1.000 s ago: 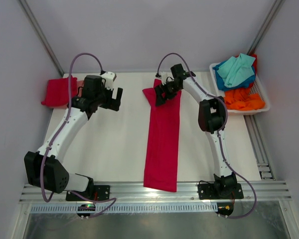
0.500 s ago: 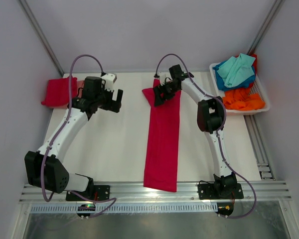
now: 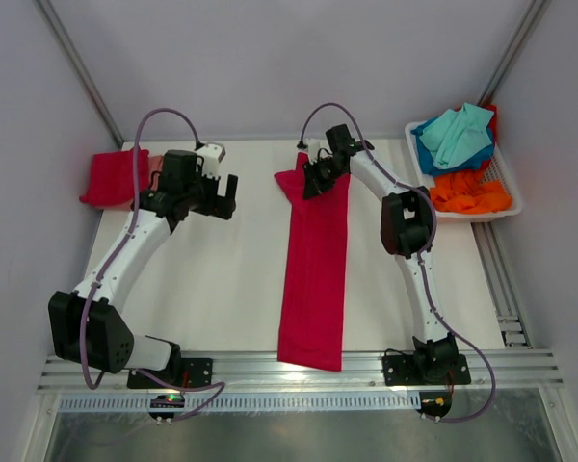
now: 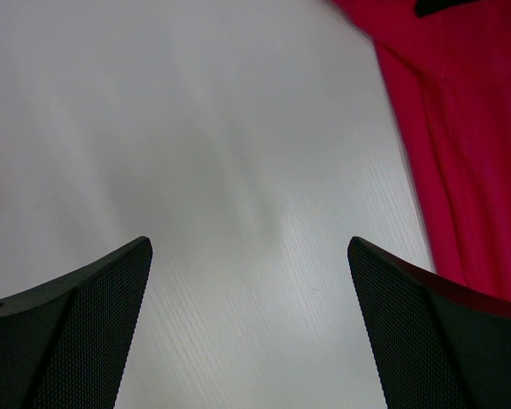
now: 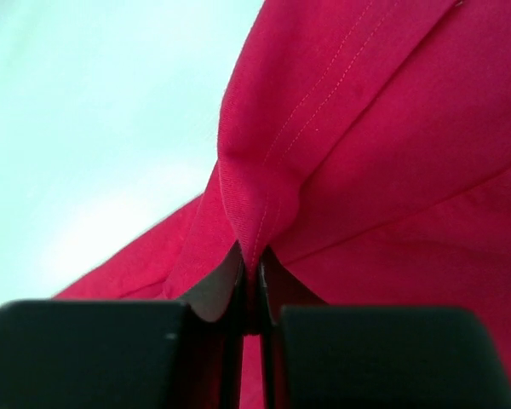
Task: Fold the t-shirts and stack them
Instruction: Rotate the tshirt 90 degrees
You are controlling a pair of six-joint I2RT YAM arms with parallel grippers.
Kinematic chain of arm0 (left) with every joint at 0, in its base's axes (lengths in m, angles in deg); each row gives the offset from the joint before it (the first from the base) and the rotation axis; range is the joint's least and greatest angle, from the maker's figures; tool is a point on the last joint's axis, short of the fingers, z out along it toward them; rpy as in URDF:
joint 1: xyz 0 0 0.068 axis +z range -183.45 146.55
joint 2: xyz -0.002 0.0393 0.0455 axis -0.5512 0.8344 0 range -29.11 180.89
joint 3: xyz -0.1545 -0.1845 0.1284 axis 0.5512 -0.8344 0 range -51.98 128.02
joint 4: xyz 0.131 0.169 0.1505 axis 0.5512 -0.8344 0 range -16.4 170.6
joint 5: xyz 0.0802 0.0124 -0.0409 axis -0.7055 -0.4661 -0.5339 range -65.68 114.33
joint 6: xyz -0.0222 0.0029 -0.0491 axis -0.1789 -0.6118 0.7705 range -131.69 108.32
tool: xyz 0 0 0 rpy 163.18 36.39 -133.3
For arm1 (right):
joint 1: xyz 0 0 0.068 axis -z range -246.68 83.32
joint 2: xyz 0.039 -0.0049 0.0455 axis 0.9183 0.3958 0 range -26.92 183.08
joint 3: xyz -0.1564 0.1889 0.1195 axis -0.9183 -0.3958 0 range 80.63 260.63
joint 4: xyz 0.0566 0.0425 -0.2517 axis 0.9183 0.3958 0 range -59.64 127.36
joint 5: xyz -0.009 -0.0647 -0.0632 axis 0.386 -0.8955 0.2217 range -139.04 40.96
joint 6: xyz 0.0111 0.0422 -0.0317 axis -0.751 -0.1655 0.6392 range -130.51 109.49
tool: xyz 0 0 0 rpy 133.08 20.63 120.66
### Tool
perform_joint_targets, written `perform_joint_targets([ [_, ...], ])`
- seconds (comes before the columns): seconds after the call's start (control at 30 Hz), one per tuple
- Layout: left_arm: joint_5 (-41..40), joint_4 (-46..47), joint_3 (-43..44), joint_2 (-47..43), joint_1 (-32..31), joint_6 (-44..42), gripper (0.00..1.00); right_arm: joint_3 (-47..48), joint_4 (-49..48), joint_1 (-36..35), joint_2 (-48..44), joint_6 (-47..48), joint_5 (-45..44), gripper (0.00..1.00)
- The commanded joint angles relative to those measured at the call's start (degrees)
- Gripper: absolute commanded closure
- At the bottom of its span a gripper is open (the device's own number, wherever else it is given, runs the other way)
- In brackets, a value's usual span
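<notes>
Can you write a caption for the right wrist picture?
Right gripper pinching a fold of the crimson t-shirt.

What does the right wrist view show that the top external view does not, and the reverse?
Only the right wrist view: the right gripper shut on a raised pinch of the long crimson-red cloth t-shirt, and its seam stitching.
Only the top external view: the open left gripper, a folded red t-shirt at far left, and the white plastic basket holding a teal t-shirt and an orange t-shirt.
Both: the crimson-red t-shirt on the white table.
</notes>
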Motion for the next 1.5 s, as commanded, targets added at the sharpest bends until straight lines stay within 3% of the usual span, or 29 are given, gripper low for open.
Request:
perform_joint_targets([
  [0.0,1.51,2.20,-0.43,-1.00,0.52,1.00,0.01,0.36,-2.93,-0.51,-1.12,-0.71,1.11,0.94],
  [0.03,1.69,2.20,-0.52,-1.08,0.44,1.00,0.01,0.01,-3.11,-0.51,-1.38,-0.80,0.84,0.97],
  [0.47,4.24,1.58,0.36,1.11,0.61,1.53,0.01,-11.33,-2.85,-0.51,-10.96,2.28,-0.74,0.96],
  [0.6,5.03,1.58,0.36,1.20,0.61,1.70,0.01,-11.16,-3.55,-0.51,-10.88,1.49,-1.35,0.65],
  [0.7,5.12,1.23,0.27,1.11,0.61,1.53,0.01,-9.85,-4.34,-0.59,-9.74,0.79,-1.27,0.49],
  [0.73,5.12,1.23,0.19,1.03,0.61,1.44,0.01,-9.32,-4.26,-0.51,-8.78,0.70,-0.75,0.38],
  [0.83,5.03,1.14,0.01,0.67,0.61,1.18,0.01,-7.21,-3.99,-0.59,-7.10,-0.01,-0.30,0.28],
  [1.33,5.56,0.79,0.54,1.90,0.61,0.82,0.01,-5.36,-6.45,-0.60,-3.85,-2.38,0.67,0.26],
  [1.47,5.65,0.79,0.45,1.99,0.61,0.74,0.01,-5.45,-6.80,-0.51,-3.23,-2.38,0.58,0.39],
])
